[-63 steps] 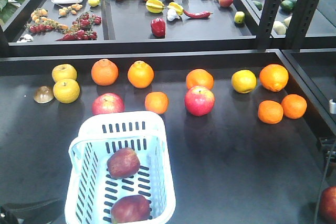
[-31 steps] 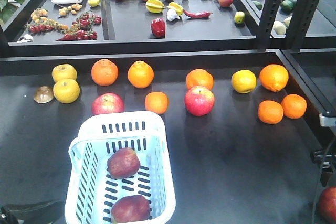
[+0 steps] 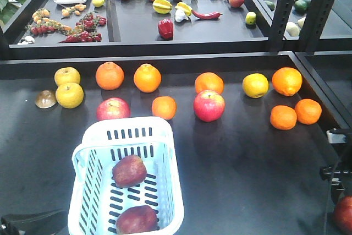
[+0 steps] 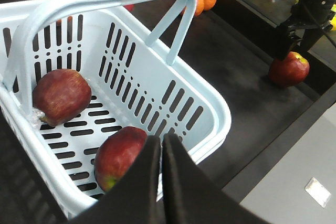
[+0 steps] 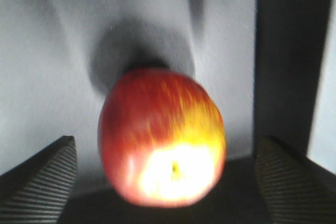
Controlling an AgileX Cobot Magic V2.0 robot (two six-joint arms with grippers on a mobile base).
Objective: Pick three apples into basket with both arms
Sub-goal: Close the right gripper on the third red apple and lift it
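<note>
Third apple (image 5: 163,137), centre of the right wrist view, rests on the dark surface between the wide-spread fingers of the right gripper (image 5: 163,182), stem end toward the camera; likely firm, smooth, moderately heavy, best clasped across its widest girth. Left gripper (image 4: 161,153), fingers together and empty, hovers beside the basket (image 4: 210,103) holding two apples (image 4: 61,96)

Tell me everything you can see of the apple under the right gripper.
The apple is dark red with a yellow patch around its stem dimple, which faces the wrist camera. It rests on the dark table at the front right edge, blurred in that view. The right gripper is open, one finger on each side, neither touching it.
</note>
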